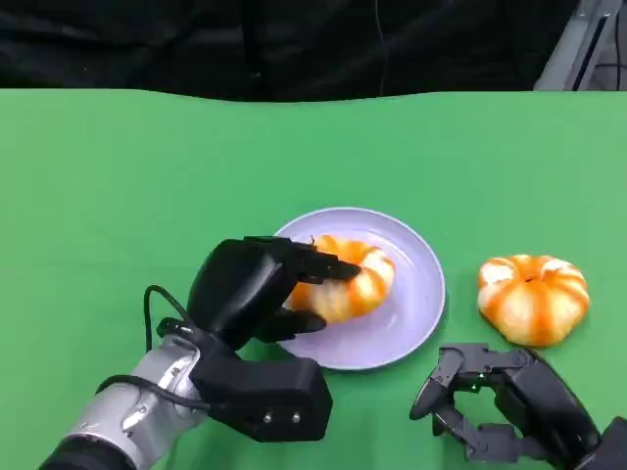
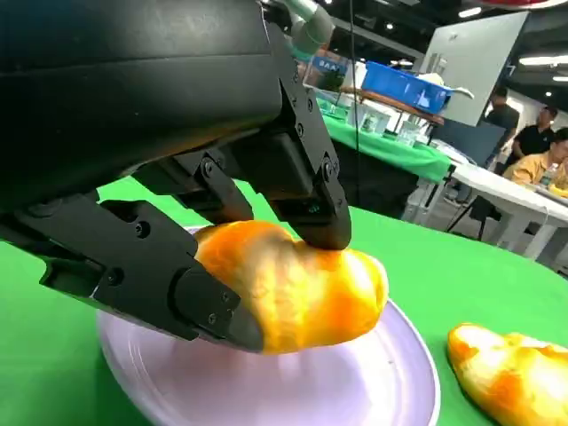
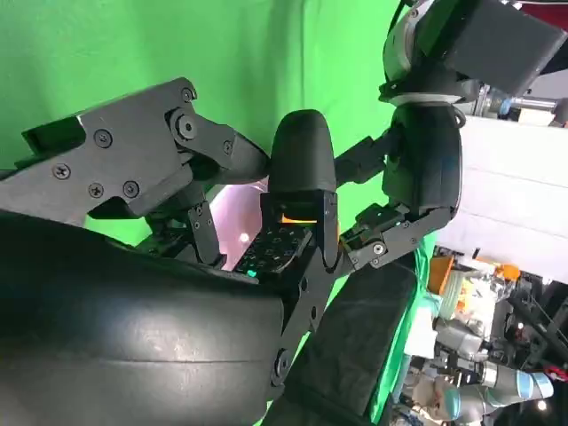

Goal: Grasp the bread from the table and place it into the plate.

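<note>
1. I have the left hand point(image 1: 257, 289) wrapped around one bread roll point(image 1: 348, 282), and the roll sits over the pale plate point(image 1: 411, 311). From my seat that reads as the placing step: the roll is where the task wants it, and the hand has not let go.

2. In the left wrist view the grip is plain. Fingers point(image 2: 302, 177) press down on the roll's upper side, while the thumb point(image 2: 160, 275) bears on its near, lower edge. So the roll point(image 2: 302, 288) is pinched between them, with most of its body sticking out beyond the fingertips.

3. I judge the hold is kept this way so the roll comes down flat instead of dropping and rolling off the rim. The wrist view suggests its underside is on or just above the plate point(image 2: 266, 390); I cannot tell whether it is touching.

4. In the head view, the roll lies left of the plate's centre, towards 9 o'clock, with the hand coming in from the plate's 8 o'clock side.

5. A second roll point(image 1: 533, 298) lies on the green table point(image 1: 118, 166), off the plate at its 3 o'clock, apart from the rim.

6. My right hand point(image 1: 500, 401) rests low near the table's front edge, at about 6 o'clock from that second roll. Its fingers are curled and mostly closed, holding nothing.
</note>
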Controlling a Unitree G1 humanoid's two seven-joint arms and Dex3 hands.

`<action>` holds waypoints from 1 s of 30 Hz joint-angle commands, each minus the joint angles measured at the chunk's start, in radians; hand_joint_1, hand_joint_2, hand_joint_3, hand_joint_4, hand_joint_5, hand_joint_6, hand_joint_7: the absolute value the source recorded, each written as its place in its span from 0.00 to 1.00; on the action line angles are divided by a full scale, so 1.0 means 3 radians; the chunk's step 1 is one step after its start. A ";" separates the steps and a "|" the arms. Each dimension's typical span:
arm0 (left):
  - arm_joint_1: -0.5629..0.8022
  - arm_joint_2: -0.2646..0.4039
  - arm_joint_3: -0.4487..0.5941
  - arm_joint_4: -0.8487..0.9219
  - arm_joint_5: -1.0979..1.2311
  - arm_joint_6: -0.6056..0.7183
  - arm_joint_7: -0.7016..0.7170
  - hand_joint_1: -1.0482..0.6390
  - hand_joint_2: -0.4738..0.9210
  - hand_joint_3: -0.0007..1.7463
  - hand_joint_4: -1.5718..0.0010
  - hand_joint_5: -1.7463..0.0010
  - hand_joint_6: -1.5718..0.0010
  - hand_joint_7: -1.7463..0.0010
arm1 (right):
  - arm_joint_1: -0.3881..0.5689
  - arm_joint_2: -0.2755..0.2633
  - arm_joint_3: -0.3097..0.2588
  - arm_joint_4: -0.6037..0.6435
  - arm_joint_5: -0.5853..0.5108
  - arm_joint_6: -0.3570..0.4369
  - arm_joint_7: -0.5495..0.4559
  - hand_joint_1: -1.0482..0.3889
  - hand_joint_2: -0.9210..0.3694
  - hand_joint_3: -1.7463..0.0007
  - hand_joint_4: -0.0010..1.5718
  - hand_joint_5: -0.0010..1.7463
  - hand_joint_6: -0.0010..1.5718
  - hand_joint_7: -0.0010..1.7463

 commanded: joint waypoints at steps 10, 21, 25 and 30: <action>-0.0010 0.0057 -0.0005 -0.0044 0.0006 0.0030 0.0027 0.51 1.00 0.02 0.40 0.98 0.33 1.00 | -0.0002 -0.0035 -0.0022 -0.0027 0.0016 0.0002 -0.0015 0.63 0.16 0.54 0.48 0.91 0.54 0.62; -0.0011 0.0058 -0.0007 -0.0044 0.0004 0.0031 0.0028 0.51 1.00 0.02 0.39 0.99 0.33 1.00 | -0.0002 -0.0035 -0.0022 -0.0027 0.0016 0.0002 -0.0015 0.63 0.16 0.54 0.48 0.91 0.54 0.62; -0.0011 0.0058 -0.0007 -0.0044 0.0004 0.0031 0.0028 0.51 1.00 0.02 0.39 0.99 0.33 1.00 | -0.0002 -0.0035 -0.0022 -0.0027 0.0016 0.0002 -0.0015 0.63 0.16 0.54 0.48 0.91 0.54 0.62; -0.0011 0.0058 -0.0008 -0.0044 0.0004 0.0031 0.0028 0.51 1.00 0.02 0.39 0.99 0.33 1.00 | -0.0002 -0.0035 -0.0022 -0.0027 0.0016 0.0002 -0.0015 0.63 0.16 0.54 0.48 0.91 0.54 0.62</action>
